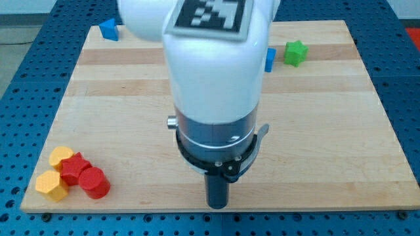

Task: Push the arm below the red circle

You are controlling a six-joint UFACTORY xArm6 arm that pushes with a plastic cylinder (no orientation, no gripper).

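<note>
The red circle point(95, 183) lies near the board's bottom left corner, in a tight cluster of blocks. My tip point(217, 206) is at the board's bottom edge near the middle, well to the right of the red circle and slightly lower in the view. It touches no block. The white arm body point(210, 72) fills the middle of the view and hides the board behind it.
The cluster also holds a second red block point(73, 168) and two yellow blocks point(61, 156) point(51, 185). A blue block point(109, 29) is at the top left. A green star point(295, 53) and a part-hidden blue block point(270, 59) are at the top right. The wooden board point(341, 131) ends just below my tip.
</note>
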